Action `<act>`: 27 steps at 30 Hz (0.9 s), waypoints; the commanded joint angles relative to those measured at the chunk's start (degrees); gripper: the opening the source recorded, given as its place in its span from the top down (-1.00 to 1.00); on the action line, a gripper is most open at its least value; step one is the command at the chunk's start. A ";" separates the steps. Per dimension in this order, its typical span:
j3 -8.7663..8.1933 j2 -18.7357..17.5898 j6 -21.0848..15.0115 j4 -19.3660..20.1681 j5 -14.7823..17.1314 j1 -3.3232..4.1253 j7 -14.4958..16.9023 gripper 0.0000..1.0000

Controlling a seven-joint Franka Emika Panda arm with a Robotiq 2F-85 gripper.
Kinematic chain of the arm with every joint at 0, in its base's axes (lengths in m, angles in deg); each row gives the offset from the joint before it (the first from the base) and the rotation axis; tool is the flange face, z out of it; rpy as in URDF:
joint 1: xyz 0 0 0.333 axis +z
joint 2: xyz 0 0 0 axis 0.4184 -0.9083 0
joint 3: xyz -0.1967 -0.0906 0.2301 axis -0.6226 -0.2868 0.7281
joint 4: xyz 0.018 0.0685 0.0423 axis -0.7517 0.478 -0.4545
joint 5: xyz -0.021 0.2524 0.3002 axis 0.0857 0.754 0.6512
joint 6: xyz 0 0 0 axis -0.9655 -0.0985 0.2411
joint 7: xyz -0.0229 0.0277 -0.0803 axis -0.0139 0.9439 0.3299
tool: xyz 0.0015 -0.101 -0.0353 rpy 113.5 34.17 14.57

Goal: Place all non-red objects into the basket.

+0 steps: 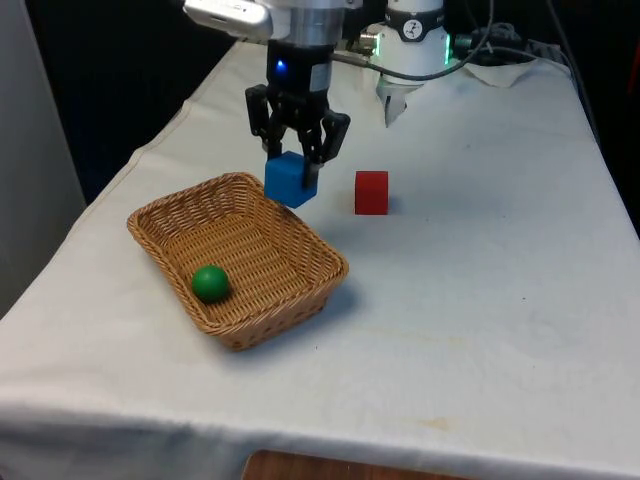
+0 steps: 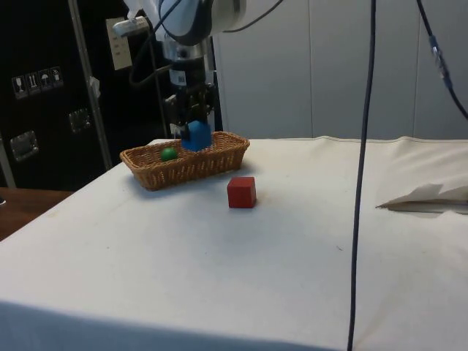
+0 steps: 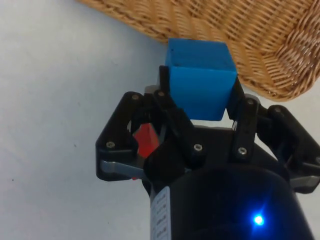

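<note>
A blue cube (image 1: 291,179) is held clamped in the tool (image 1: 297,160) at the basket (image 1: 310,290) rim; it is best carried further inward before release; a green ball (image 1: 210,283) is already inside

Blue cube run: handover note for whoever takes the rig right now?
Pincer: shut on the blue cube, held in the air at the wicker basket's far rim, not yet released.
Green ball: in the basket, done.
Red cube: on the cloth beside the basket, stays there.
Left: carry the blue cube over the basket and let go.
</note>
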 commanded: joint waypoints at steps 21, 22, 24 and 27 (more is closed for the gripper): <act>-2.12 -7.91 0.63 -7.56 6.88 -2.12 3.67 0.94; -2.29 -8.25 0.69 -7.91 7.22 -2.18 3.84 0.94; -2.52 -9.00 0.63 -8.54 8.14 -2.41 4.41 0.94; -3.04 -10.49 0.52 -9.74 9.97 -2.86 5.50 0.94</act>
